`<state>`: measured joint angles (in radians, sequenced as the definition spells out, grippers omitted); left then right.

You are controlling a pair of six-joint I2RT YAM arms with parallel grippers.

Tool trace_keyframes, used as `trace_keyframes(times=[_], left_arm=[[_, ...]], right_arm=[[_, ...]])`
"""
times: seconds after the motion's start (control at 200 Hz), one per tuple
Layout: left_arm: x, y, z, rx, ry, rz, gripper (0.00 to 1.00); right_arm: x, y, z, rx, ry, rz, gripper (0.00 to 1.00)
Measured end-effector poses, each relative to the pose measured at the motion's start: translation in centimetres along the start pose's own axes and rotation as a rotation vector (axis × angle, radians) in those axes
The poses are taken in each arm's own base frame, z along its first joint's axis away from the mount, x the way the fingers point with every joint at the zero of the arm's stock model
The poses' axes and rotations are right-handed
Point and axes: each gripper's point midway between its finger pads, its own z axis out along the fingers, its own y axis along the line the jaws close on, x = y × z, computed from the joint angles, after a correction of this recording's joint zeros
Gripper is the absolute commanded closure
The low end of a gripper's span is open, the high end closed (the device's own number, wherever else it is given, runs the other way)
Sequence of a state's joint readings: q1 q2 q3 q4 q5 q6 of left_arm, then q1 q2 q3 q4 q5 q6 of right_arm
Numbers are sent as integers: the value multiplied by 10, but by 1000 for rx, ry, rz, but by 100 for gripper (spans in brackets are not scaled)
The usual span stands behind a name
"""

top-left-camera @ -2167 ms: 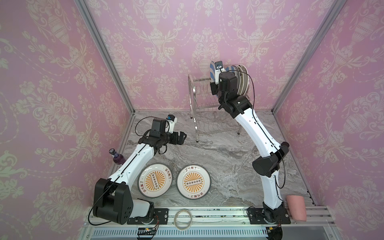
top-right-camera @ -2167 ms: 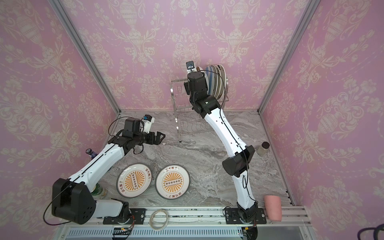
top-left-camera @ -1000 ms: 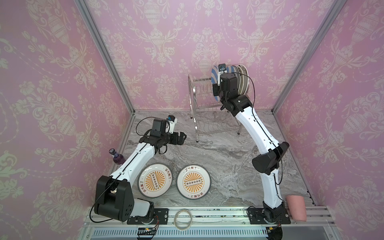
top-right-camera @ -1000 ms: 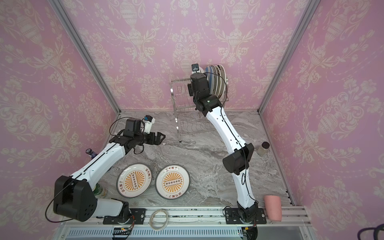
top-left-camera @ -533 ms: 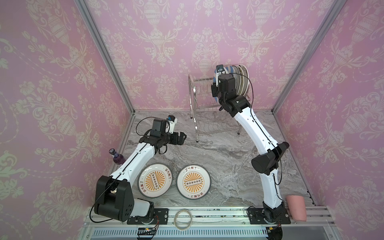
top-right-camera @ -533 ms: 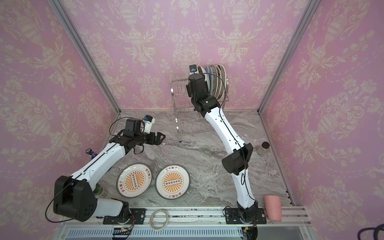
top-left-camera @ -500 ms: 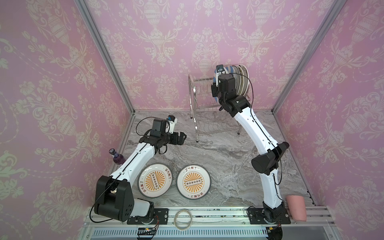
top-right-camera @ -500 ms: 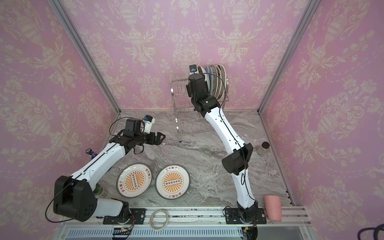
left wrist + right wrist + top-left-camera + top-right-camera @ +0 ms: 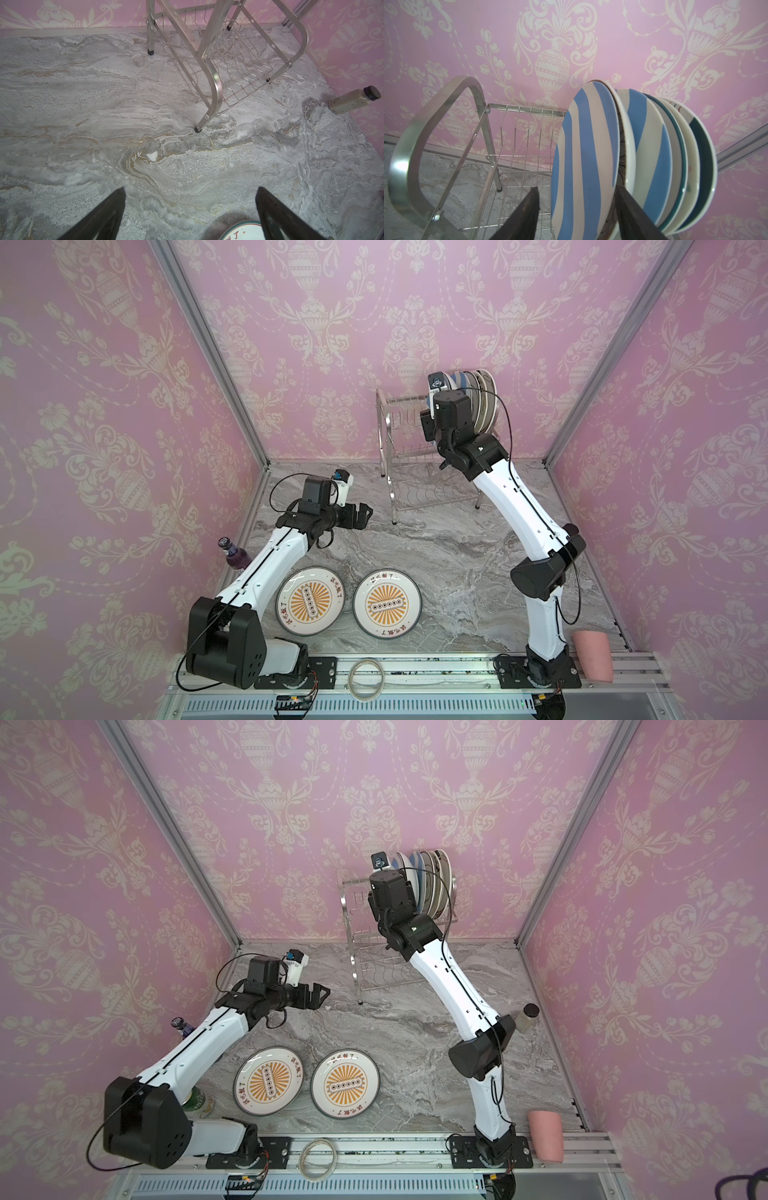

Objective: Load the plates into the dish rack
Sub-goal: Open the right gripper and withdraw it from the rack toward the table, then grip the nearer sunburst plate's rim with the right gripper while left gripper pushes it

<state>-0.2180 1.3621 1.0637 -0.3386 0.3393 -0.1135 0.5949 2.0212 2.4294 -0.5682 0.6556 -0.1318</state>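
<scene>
Two orange sunburst plates [image 9: 310, 600]: flat on the table [image 9: 457, 556], well in front of the dish rack [image 9: 411, 145], still for you to load; left gripper [image 9: 190, 189]: spread wide, empty, just before the rack's near foot; right gripper [image 9: 577, 188]: at the rack's upper tier, jaws now parted either side of the blue-striped plate [image 9: 583, 145], clamped on it a second ago; plate slotted beside those already racked; count it delivered.

Both top views look down from high in front of the dish rack [image 9: 415, 456]. The left wrist view faces its feet; the right wrist view, seemingly closest, its top shelf.
</scene>
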Motion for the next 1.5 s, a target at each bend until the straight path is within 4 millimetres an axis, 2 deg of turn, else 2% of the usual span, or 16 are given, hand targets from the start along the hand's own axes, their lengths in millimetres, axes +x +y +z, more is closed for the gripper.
trace_keyframes(times=[0.28,0.41,0.585,0.686,0.786,0.916,1.066,1.136,1.246,1.411,1.501], left_arm=[[-4,-2,-6,-2,-19,5,1],[-7,-2,-11,-9,-34,2,1],[-5,3,-13,-43,-27,-30,1],[-5,7,-14,-68,-31,-53,1],[-6,6,-16,-74,-42,-76,1],[9,0,-15,-59,-27,-112,1],[38,2,-12,-63,23,-166,1],[48,3,-13,-69,40,-189,1],[64,-1,-14,-73,66,-209,1],[93,-8,-11,-96,155,-205,1],[104,-6,-11,-114,188,-216,1]], right_arm=[[6,-30,-43,18,23,-14,28],[28,-39,-69,-34,54,11,27],[66,-40,-110,-177,111,85,28],[94,-40,-136,-259,159,136,28],[134,-39,-160,-321,229,177,29],[201,-28,-180,-392,360,190,30],[288,1,-195,-498,571,167,32],[320,14,-204,-547,655,165,31],[348,31,-220,-625,726,189,31],[366,55,-236,-719,762,234,31],[380,69,-244,-764,786,251,32]])
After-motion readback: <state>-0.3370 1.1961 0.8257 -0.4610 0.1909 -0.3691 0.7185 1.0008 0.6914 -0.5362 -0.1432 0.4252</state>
